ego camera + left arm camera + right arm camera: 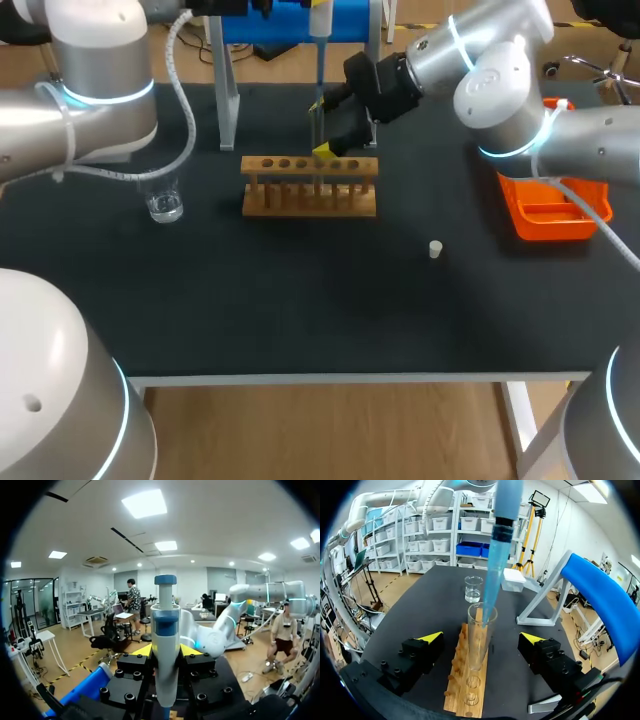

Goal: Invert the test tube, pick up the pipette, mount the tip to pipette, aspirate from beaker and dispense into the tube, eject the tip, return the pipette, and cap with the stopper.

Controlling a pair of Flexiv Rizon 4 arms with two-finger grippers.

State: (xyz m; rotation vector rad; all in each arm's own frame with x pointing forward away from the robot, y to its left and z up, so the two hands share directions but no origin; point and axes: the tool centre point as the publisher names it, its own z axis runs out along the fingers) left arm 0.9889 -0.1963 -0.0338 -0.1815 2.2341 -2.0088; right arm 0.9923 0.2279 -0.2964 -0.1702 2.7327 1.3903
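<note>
While the left gripper (pixel 167 652) is clamped on the pipette (pixel 165 630), with one yellow-tipped finger against each side of the white body, the pipette's blue plunger end points up out of the fingers in the left wrist view. The left arm enters from the left side of the head view and reaches to the back of the table (pixel 300 320).

1. Beaker (pixel 165 204): stands upright at the left of the table, well apart from the rack. It holds a little clear liquid.
2. Wooden rack (pixel 310 187): lies across the middle of the table, towards the back.
3. Test tube (pixel 479 640): stands upright in the rack, mouth up.
4. Pipette tip (pixel 492 580): blue, mounted on the pipette, hanging nearly vertical. Its lower end sits just inside the mouth of the test tube.
5. Right gripper (pixel 482 637): fingers spread wide. It is above the rack, one finger on each side of the test tube, and neither finger touches the glass. It holds nothing.
6. Stopper (pixel 436 249): small and white, standing alone on the table to the right of the rack and nearer the front edge.
7. Orange tray (pixel 548 218): rests at the right edge of the table, under the right arm.
</note>
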